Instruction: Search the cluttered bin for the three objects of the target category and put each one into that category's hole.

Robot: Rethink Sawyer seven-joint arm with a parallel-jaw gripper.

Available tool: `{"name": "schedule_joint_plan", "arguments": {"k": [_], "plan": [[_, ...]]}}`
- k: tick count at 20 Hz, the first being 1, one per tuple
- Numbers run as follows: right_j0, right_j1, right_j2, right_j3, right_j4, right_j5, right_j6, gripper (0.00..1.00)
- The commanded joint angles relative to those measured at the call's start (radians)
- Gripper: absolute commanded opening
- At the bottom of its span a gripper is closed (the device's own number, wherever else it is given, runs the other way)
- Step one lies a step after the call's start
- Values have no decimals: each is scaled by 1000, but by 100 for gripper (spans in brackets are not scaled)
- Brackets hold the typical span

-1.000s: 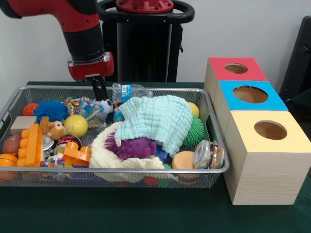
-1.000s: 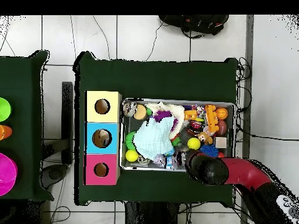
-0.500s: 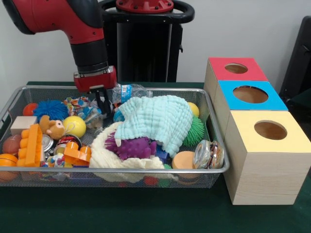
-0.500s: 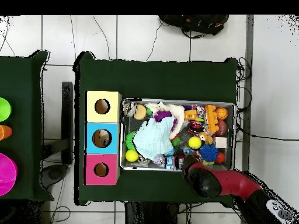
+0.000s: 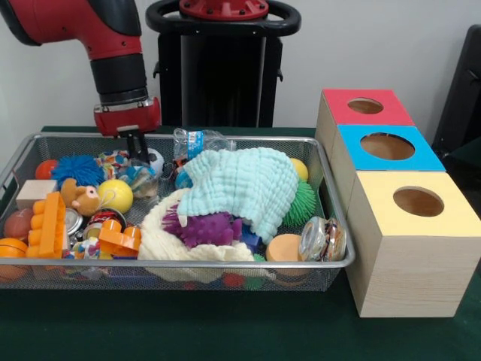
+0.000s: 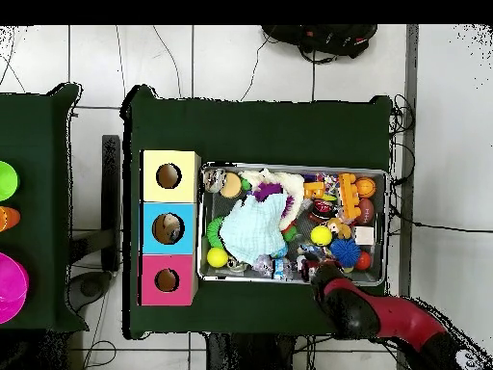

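A wire mesh bin [image 5: 331, 263] is heaped with toys. A pale green cloth [image 5: 240, 184] lies over the middle, with a purple spiky toy [image 5: 204, 227] in front of it. At the left are a yellow ball [image 5: 116, 194], a blue spiky ball [image 5: 77, 169] and an orange brick [image 5: 51, 224]. My gripper [image 5: 139, 149] reaches down into the back left clutter, beside a small white ball [image 5: 155, 159] and a clear plastic bottle [image 5: 199, 141]. Seen from overhead, the red arm [image 6: 371, 313] hides the gripper at the bin's edge [image 6: 289, 167].
Three wooden boxes with round holes stand beside the bin: red top [image 5: 365, 106], blue top [image 5: 387, 146], yellow top [image 5: 418, 201]. A glass jar [image 5: 323, 239] and a green spiky ball [image 5: 304, 203] sit at the bin's box-side end.
The gripper dipped toward the toys near the cloth's left edge, then shifted left in the front view. The toys by the gripper have shifted a little.
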Motion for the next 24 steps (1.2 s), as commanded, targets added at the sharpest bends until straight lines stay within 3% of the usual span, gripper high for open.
{"name": "schedule_joint_plan", "arguments": {"k": [1,11,16,17,24], "plan": [[-60,33,-13,91,-83,153,-54,0],[69,22,16,14,53,233,18,0],[106,13,1,-8,78,247,30,0],[109,16,4,-15,92,250,25,100],[126,19,-3,-27,119,253,39,100]]}}
